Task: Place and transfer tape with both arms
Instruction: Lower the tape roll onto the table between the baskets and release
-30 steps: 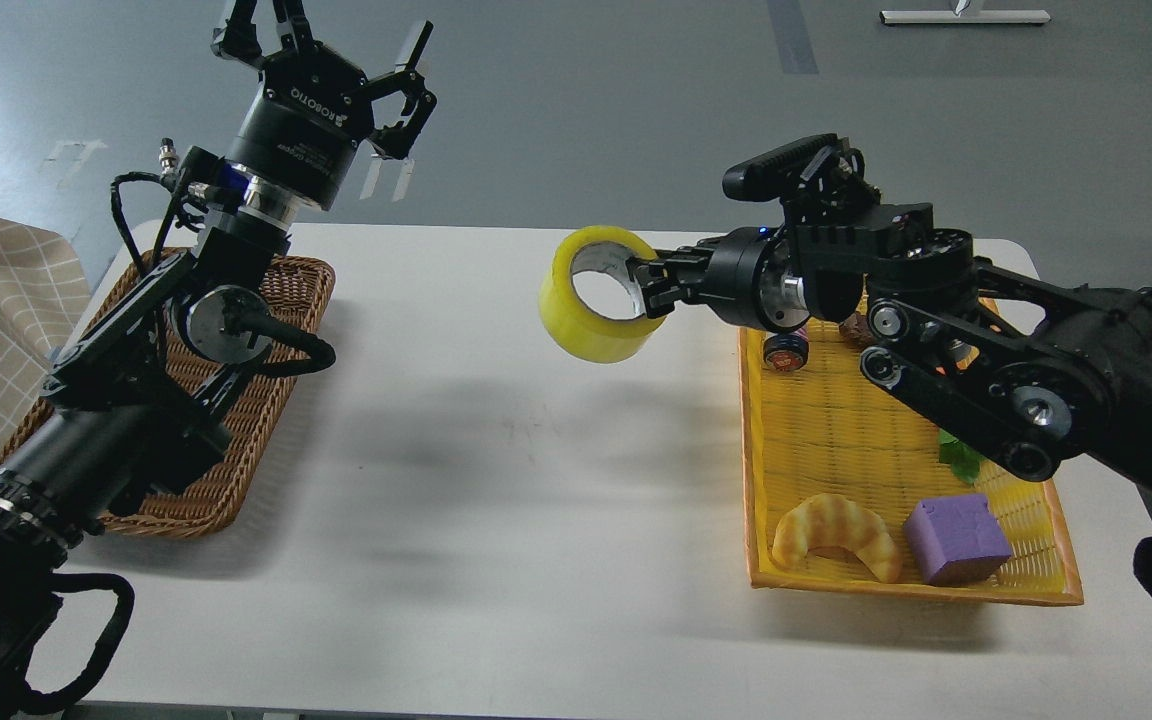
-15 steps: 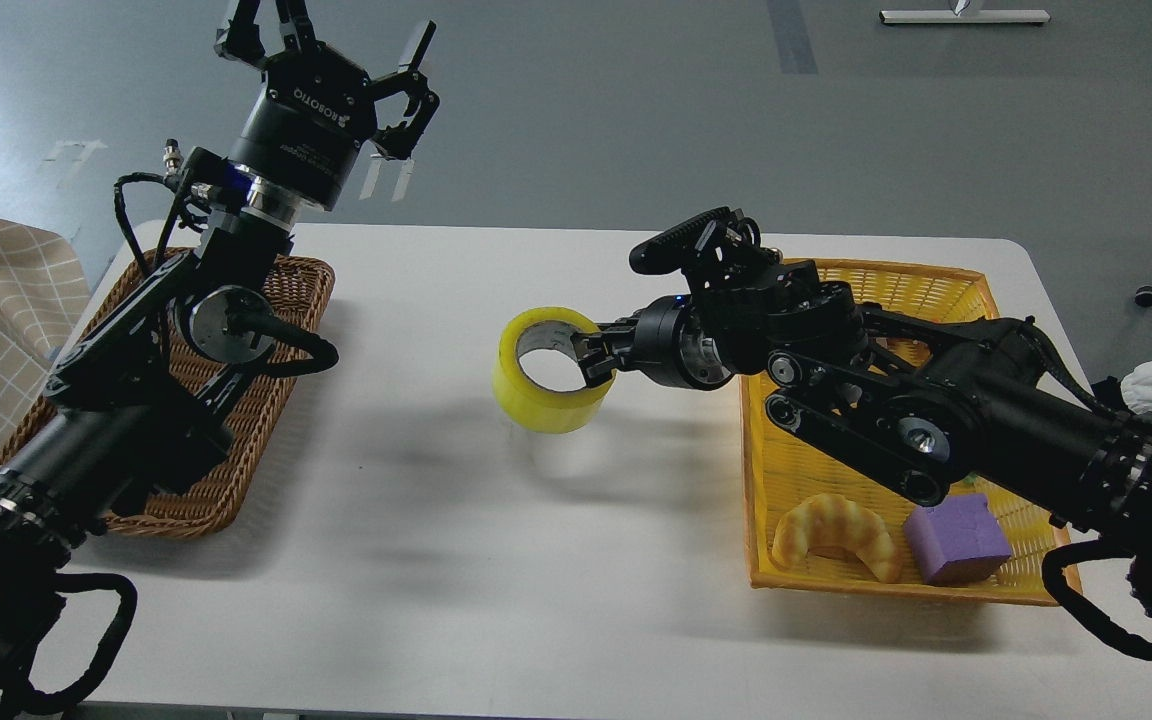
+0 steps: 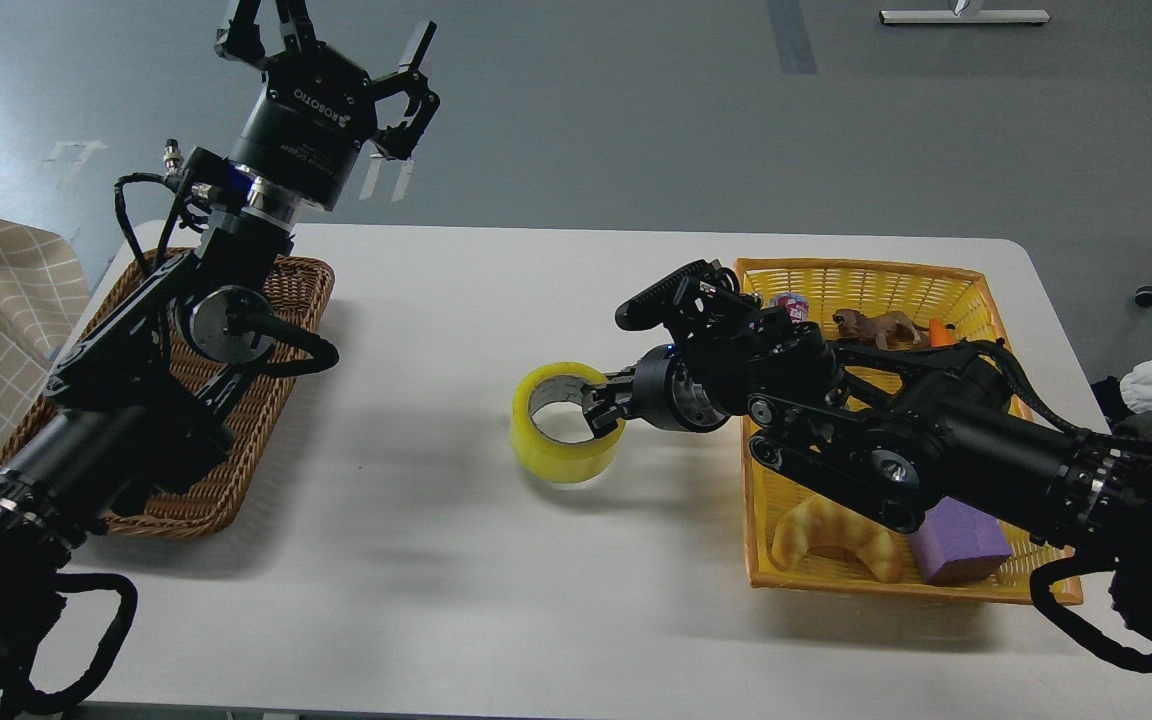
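Right arm comes in low from the right edge, stretched out over the yellow basket (image 3: 976,290) with its elbow links lying across the basket's middle. The right tool (image 3: 604,408) reaches past the basket's left rim and is pinching the wall of the tape (image 3: 564,440), one finger inside the core and one outside. The tape sits near the middle of the white counter (image 3: 456,560), looks like it's down on the surface or barely off it, hard to call.

Left arm rises steeply from the bottom left corner, crossing above the brown wicker basket (image 3: 266,400). The left tool (image 3: 336,50) points up and away, well above the counter's far edge, fingers spread with nothing between them; the top fingertips are cut off by the frame.

The right arm hides a good chunk of the yellow basket. You can see a croissant (image 3: 831,535) and part of a purple block (image 3: 956,545) at the near end, plus a few small items at the far end I can't make out properly.
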Tool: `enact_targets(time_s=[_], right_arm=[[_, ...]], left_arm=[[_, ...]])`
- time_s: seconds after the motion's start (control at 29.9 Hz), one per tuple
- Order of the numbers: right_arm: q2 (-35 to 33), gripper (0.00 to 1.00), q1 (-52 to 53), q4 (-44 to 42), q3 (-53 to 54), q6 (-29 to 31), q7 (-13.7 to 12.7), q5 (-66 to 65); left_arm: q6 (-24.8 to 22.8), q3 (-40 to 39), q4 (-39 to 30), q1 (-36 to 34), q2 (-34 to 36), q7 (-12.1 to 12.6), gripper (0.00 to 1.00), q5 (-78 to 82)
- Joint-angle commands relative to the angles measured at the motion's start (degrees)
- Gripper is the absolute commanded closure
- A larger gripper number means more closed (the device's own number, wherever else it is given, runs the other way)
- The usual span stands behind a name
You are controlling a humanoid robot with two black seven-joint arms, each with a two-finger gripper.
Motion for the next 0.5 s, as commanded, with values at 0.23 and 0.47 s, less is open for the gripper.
enact_targets(time_s=[0.23,0.47], right_arm=[[0.9,1.0,-0.3,-2.0,-0.7,0.0,0.1,0.0],[0.9,1.0,-0.4,-2.0,-2.2,0.0,0.0,0.0]], left_arm=[[0.0,0.0,0.0,0.0,-0.2,0.0,0.02,0.0],[0.0,0.0,-0.1,0.0,-0.2,0.0,0.02,0.0]])
